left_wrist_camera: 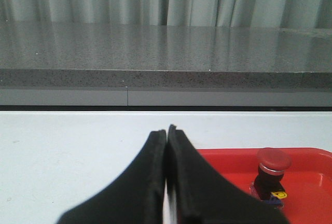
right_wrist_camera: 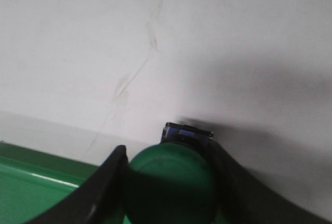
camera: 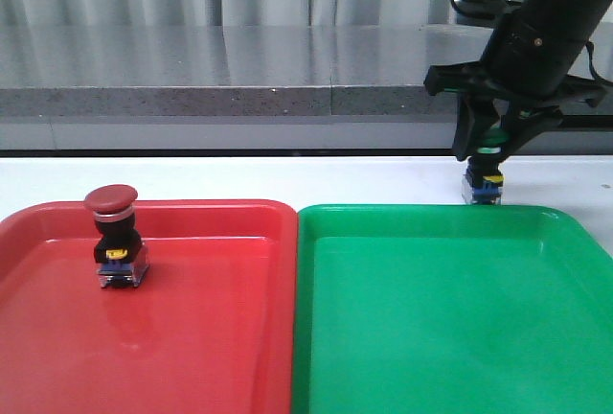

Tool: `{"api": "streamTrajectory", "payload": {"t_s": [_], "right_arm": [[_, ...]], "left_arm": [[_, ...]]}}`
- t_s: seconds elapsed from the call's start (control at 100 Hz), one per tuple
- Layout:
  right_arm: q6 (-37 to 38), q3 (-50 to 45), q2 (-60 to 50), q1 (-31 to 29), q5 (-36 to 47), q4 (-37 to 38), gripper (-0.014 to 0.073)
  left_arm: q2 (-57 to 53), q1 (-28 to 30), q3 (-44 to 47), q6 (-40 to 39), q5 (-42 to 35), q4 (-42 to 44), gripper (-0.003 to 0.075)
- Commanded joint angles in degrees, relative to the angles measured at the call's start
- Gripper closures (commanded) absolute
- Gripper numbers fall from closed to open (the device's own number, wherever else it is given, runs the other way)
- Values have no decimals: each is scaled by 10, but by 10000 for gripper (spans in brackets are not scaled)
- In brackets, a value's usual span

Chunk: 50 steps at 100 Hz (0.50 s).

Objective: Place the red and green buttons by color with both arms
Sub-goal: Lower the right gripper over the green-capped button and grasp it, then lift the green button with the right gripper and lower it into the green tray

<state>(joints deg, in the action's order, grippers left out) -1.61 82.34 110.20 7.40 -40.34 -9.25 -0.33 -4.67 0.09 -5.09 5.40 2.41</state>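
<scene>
The red button [camera: 117, 232] stands upright in the red tray [camera: 220, 337], near its far left; it also shows in the left wrist view [left_wrist_camera: 273, 163]. My right gripper [camera: 488, 153] is shut on the green button [camera: 483, 186], just behind the green tray's [camera: 450, 318] far rim over the white table. I cannot tell whether its base touches the table. In the right wrist view the green cap [right_wrist_camera: 168, 182] fills the gap between the fingers of the gripper [right_wrist_camera: 170, 175]. My left gripper [left_wrist_camera: 166, 131] is shut and empty, to the left of the red tray [left_wrist_camera: 228, 161]; it is outside the front view.
The two trays lie side by side at the table's front, touching. A grey stone ledge [camera: 239, 79] and curtains run along the back. White table surface [camera: 287, 179] lies behind the trays.
</scene>
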Motion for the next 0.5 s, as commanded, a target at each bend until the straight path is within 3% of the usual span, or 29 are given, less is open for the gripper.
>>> {"api": "streamTrajectory", "payload": {"t_s": [0.0, 0.22, 0.49], "right_arm": [[-1, 34, -56, -1, -5, 0, 377], [35, 27, -124, 6, -39, -1, 377], [54, -53, -194, 48, -23, 0, 377]], "left_arm": [[-18, 0, 24, -4, -46, 1, 739], [-18, 0, 24, -4, -46, 1, 740], [-18, 0, 24, -4, -46, 1, 739]]}}
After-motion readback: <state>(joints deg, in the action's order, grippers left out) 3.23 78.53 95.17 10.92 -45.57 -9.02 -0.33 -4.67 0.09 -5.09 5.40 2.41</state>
